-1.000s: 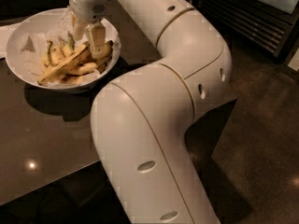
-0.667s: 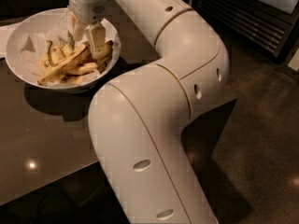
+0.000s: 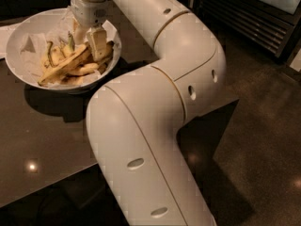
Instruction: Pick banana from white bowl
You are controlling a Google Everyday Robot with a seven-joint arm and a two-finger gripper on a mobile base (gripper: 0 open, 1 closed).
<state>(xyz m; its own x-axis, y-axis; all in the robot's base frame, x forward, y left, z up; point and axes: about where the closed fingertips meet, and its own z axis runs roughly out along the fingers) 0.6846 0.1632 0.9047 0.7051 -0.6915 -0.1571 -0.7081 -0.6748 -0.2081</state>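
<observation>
The white bowl (image 3: 14, 36) sits at the upper left on a dark table, lined with crinkled white paper (image 3: 30, 44). The banana (image 3: 63, 68), long, yellow and brown-streaked, lies slantwise in the bowl from lower left to upper right. Shorter bananas with greenish stems (image 3: 55, 54) lie behind it. My gripper (image 3: 89, 44) reaches down from above into the right side of the bowl, at the banana's upper right end. The wrist hides part of the bowl's back rim.
My own thick white arm (image 3: 155, 102) fills the middle of the view and hangs over the table's right edge. The dark glossy table (image 3: 42, 135) stretches to the front left. A dark slatted cabinet (image 3: 244, 13) stands at the back right, above dark floor (image 3: 263, 149).
The gripper stays down in the bowl at the banana's end. The lower part of the arm has shifted slightly to the left. The bananas have not moved.
</observation>
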